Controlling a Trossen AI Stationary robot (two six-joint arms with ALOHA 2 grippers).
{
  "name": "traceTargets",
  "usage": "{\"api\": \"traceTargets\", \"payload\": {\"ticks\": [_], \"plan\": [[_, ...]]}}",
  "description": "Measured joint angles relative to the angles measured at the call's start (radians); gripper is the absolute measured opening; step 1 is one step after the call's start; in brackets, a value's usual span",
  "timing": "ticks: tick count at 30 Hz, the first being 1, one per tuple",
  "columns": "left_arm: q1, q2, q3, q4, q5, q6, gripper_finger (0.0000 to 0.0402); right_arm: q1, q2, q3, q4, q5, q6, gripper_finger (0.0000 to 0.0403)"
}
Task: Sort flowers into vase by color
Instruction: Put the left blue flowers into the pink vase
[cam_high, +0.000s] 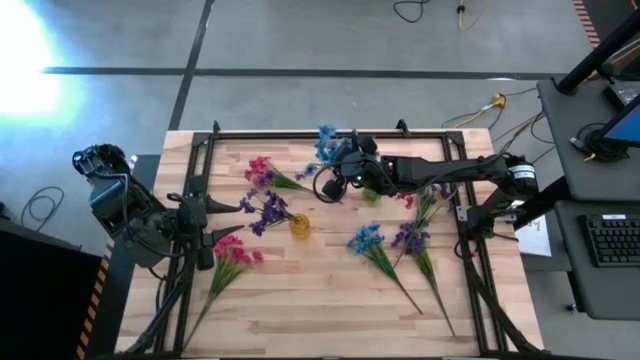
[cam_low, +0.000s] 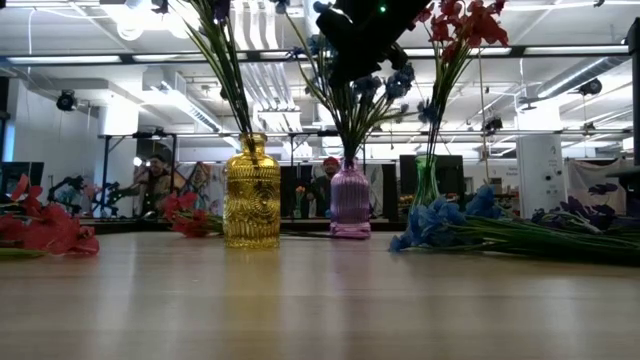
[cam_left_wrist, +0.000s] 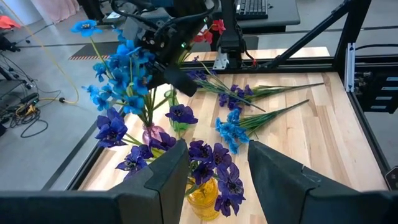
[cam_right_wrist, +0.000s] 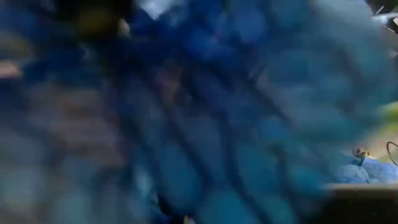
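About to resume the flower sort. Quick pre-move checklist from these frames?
1. Right gripper shut among the blue flowers above the pink vase: ok.
2. Stem actually held by it: cannot tell.
3. Yellow vase, pink vase and green vase upright: ok.
4. Purple flowers in the yellow vase: ok.
5. Left gripper open, holding nothing, near the yellow vase: ok.
6. Loose sprigs on the table: not ok.

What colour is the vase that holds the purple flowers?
Yellow vase, amber glass; the low view shows it best.

Overhead; table-level; two wrist close-ups
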Motion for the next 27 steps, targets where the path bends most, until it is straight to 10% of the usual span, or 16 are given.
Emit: {"api": "traceTargets", "payload": {"ticks": [27], "plan": [[0.0,0.0,0.0,-0.008,0.001,-0.003,0.0155,0.001,0.008,-0.002,-0.016,0.0,0.047,0.0018]]}}
